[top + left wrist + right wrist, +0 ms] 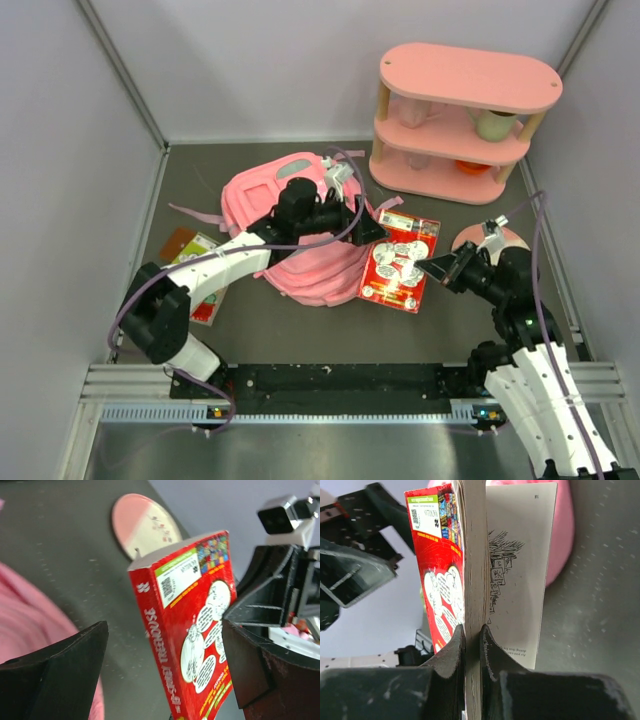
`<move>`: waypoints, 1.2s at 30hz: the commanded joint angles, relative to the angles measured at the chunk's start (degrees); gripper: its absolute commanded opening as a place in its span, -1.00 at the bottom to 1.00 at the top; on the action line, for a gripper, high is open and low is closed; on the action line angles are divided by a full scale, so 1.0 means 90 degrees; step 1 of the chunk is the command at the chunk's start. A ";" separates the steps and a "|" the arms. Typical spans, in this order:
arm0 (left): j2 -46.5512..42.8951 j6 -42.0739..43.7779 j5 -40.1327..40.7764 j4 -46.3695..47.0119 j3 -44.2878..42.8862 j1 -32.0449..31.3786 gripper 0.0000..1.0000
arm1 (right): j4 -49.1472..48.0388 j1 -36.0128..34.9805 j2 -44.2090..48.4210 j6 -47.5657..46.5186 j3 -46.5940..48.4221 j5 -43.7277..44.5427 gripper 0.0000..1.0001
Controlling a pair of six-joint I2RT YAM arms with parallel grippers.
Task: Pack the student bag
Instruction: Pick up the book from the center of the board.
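The student bag (300,235), pink with a grey stripe, lies in the middle of the table. A red paperback book (400,262) is just to its right, held up off the table. My right gripper (436,268) is shut on the book's page edge (473,605), and one loose page (520,570) splays away from the block. My left gripper (368,228) reaches over the bag and is open. In the left wrist view its fingers (60,675) stand wide on either side of the book's spine (165,645), and the bag (20,630) shows at the left edge.
A pink oval shelf unit (460,120) holding cups stands at the back right. A pink and white disc (478,238) lies beside the right arm. A flat booklet (195,262) lies left of the bag, under the left arm. Grey walls close in both sides.
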State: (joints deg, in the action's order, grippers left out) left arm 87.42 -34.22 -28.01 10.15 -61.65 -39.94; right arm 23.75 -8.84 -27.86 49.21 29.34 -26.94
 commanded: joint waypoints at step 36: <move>-0.2770 -0.1451 0.2995 0.1760 0.2141 0.0366 -1.00 | -0.2422 -0.1272 -0.1005 0.1065 -0.0389 -0.0153 0.87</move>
State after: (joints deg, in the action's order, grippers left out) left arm 64.42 -40.93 -6.61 12.32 -45.36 -36.49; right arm 11.07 -13.17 -35.59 54.46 25.54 -29.21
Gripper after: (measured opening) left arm 0.238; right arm 0.934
